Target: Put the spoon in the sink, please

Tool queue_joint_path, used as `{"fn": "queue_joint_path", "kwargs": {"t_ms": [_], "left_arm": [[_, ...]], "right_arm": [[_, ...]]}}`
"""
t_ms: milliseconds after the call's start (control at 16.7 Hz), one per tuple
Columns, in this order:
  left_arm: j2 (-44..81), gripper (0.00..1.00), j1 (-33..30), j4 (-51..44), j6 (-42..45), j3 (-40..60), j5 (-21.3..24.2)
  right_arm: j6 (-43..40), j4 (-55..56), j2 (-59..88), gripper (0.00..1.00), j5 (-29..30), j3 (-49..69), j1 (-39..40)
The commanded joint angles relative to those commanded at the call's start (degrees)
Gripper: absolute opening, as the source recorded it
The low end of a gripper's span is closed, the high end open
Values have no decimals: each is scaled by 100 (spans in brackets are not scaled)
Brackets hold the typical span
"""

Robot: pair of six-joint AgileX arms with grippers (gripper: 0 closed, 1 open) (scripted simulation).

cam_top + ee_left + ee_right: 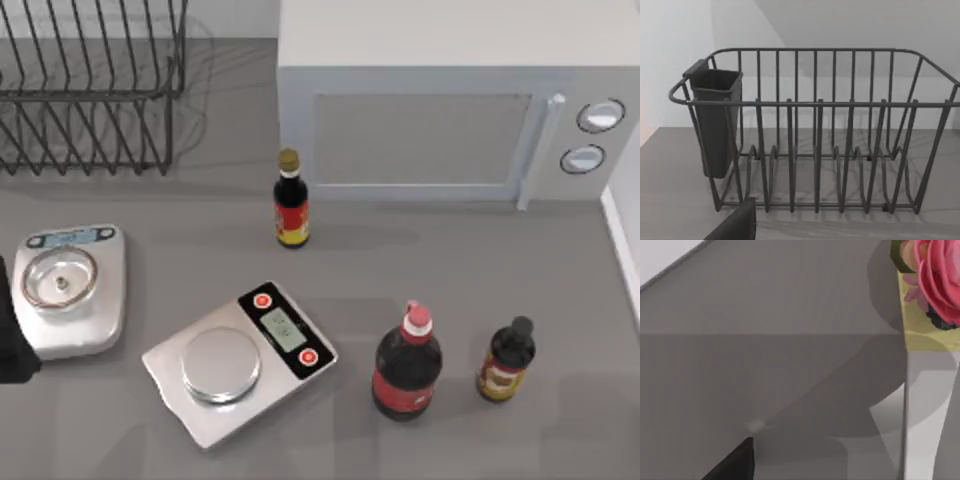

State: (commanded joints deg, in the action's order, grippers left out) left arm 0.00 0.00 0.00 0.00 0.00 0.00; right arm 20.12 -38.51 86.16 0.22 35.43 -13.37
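Spoon position: cannot tell, nor that of any sink. Treat spoon as light, rigid and slippery; pinch across mid-handle, not the bowl. Left arm (pixel 9 340) parked at left edge of frame beside small scale (pixel 70 290), facing dish rack (pixel 815 105). Grip state of left gripper (pixel 735 225) and right gripper (pixel 734 462): empty.

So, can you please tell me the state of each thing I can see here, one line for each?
Microwave: door shut.
Dish rack: upright, nothing in its slots.
Dark cup: hanging on the rack's end.
Soy sauce bottle: upright, capped.
Cola bottle: upright, capped.
Small dark bottle: upright, capped.
Tilted scale: pan bare.
Left scale: pan bare.
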Motion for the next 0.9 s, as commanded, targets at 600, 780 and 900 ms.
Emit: {"fn": "queue_joint_path", "kwargs": {"t_ms": [600,780,900], "left_arm": [[0,100,0,0,0,0,0],[0,100,0,0,0,0,0],[0,100,0,0,0,0,0]], "right_arm": [[7,532,277,77,0,-304,0],[7,532,277,55,0,-304,0],[7,532,277,40,0,-304,0]]}}
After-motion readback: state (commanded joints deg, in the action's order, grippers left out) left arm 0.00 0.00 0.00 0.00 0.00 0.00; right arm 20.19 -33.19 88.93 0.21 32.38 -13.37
